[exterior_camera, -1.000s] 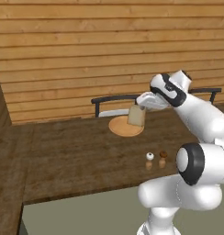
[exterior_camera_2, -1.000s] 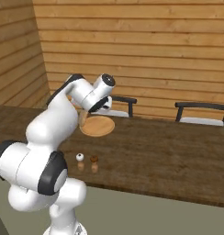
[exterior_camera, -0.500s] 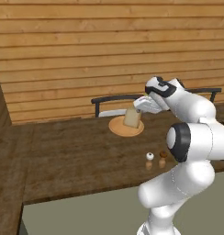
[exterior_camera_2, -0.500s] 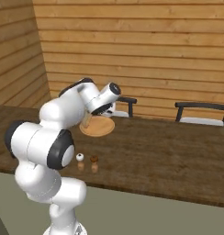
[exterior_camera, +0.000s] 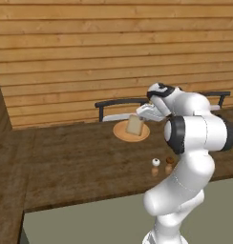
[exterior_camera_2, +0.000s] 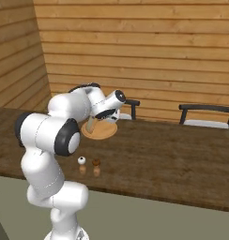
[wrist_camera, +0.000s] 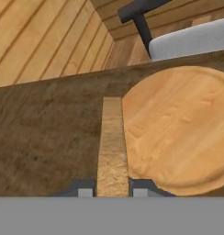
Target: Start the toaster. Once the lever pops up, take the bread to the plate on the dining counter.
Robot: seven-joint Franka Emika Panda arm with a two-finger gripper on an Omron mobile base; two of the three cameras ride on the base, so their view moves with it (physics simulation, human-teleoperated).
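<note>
While the square slice of light tan bread point(wrist_camera: 113, 147) hangs edge-on between the two dark fingers point(wrist_camera: 84, 188), the job stands at its last step: carrying is done and only the setting-down remains. The fingers are pinched nearly together on the slice, one on each flat face, as the hand view shows plainly.

In the left base view the bread point(exterior_camera: 134, 125) stands roughly upright over the flat round tan wooden plate point(exterior_camera: 131, 133), its lower edge at or just above the plate's surface; whether it touches cannot be told. The plate sits on the long dark brown wood-grain dining counter point(exterior_camera: 80, 162), near the far edge, just in front of a dark-framed chair with a pale seat point(exterior_camera: 119, 109). The right base view shows the gripper point(exterior_camera_2: 104, 114) reaching over the plate point(exterior_camera_2: 100, 131) from the robot's side.

From the hand view, the slice's thin edge faces the camera and its long visible line runs straight away from the hand, with the broad faces turned sideways. It hangs at the plate's near rim point(wrist_camera: 178, 137), not over the middle.

The next move, by my reckoning, calls for a short shift toward the plate's centre, a tilt so that a broad face turns downward, then a release. Let go upright, the slice could topple off the rim onto the counter.

Two small shakers, one white point(exterior_camera: 155, 163) and one brown point(exterior_camera: 170, 161), stand well apart from the plate, nearer the robot.
</note>
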